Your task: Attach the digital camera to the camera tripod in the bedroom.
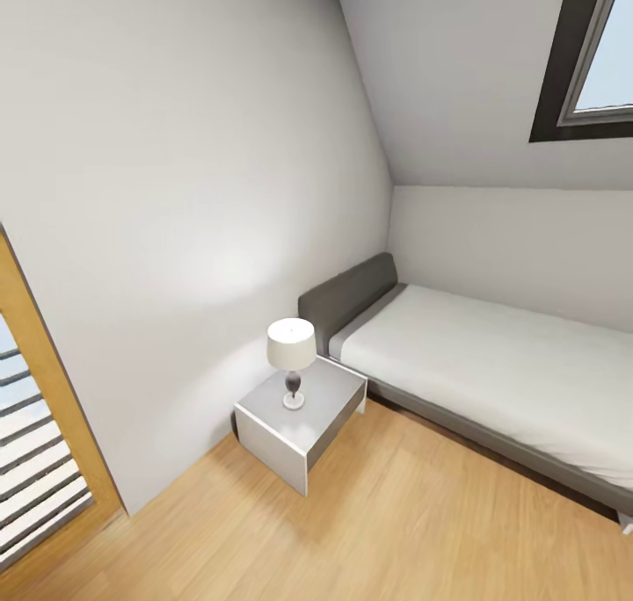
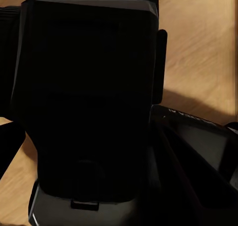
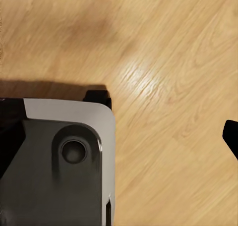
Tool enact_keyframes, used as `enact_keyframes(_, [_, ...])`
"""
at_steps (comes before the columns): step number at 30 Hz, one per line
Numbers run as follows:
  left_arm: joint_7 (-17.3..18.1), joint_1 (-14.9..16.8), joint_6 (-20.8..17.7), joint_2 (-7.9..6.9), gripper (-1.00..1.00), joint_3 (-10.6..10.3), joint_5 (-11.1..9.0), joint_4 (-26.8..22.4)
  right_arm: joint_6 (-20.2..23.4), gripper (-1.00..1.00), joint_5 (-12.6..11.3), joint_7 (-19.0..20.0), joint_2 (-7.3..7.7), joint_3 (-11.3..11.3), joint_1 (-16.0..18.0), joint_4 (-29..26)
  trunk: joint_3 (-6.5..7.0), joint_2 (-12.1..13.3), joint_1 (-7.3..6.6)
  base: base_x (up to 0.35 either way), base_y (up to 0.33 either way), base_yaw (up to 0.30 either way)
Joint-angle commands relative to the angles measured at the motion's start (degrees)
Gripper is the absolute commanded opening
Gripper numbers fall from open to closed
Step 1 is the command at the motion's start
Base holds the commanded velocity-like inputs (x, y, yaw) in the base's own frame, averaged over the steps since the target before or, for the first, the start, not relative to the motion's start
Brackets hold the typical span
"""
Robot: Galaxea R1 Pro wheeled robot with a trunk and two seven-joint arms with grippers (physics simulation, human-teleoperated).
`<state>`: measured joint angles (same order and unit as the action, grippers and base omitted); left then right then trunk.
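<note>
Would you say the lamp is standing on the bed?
No, the lamp stands on the nightstand beside the bed.

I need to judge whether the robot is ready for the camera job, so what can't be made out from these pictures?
- Head view: the bed is cut off by the right edge, so its far end is hidden; the window runs off the top corner.
- Left wrist view: a dark black body blocks most of the wood floor; too dark to identify.
- Right wrist view: a grey and white robot part hides the floor beneath it.
- Whether either gripper is open or shut cannot be told.
</note>
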<state>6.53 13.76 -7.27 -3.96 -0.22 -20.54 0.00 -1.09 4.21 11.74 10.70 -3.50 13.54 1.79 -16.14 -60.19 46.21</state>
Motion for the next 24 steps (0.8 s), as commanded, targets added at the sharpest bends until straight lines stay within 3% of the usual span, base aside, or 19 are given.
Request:
enact_keyframes(1, [0.21,0.04,-0.25,0.00,-1.00,-0.04,-0.29,0.00,-0.10,1.00,0.44,0.14,0.02,-0.40,0.08,0.14,0.12,0.37,-0.22,0.000,0.000,0.000])
enact_keyframes(24, [0.25,0.04,-0.14,0.07,-1.00,-0.04,-0.37,0.00,-0.20,1.00,0.45,0.20,0.02,-0.45,0.08,0.14,4.25,9.59,-5.27,0.000,0.000,0.000])
